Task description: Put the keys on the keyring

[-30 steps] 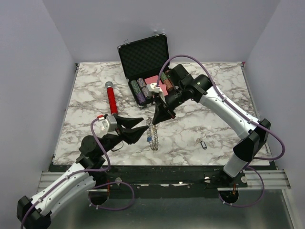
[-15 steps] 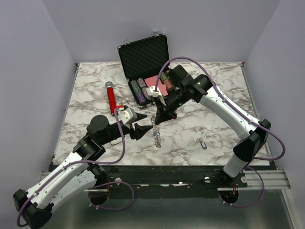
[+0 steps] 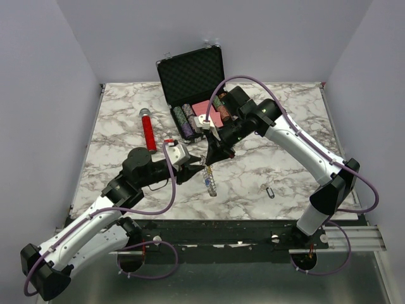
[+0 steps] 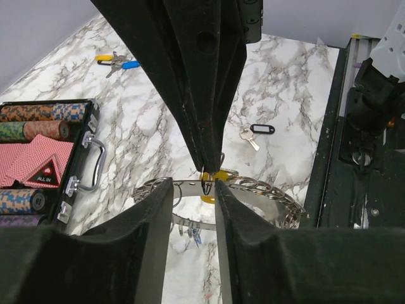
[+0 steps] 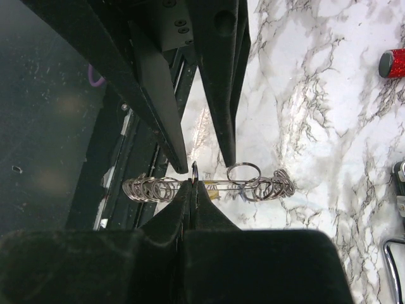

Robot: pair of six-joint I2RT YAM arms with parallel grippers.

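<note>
The only writing I can read is "ALL IN" on the top red card [image 4: 43, 179], which lies in the open black case [image 3: 192, 79] at 12 o'clock on the marble tabletop [image 3: 126, 114]. Beside the cards the case holds rows of striped chips [image 3: 185, 120], and its raised lid is lined with foam. Above the middle of the tabletop the keyring [image 5: 266, 187] is held up in the air, edge-on from above. It is pinched at its top by the right tool [image 3: 207, 161], whose fingers are closed tight on the ring's wire. The left tool [image 3: 190, 168] reaches in from 9 o'clock with its fingers narrowly apart, straddling the ring at that pinch and gripping nothing I can see. A yellow tag [image 4: 221, 175] shows at the same spot. A black-tagged key [image 3: 270, 191] lies at 4 o'clock from the ring. The yellow and blue keys [image 4: 117, 60] lie together at 11 o'clock in the left wrist view. A red microphone [image 3: 147, 132] lies at 10 o'clock from the ring.
</note>
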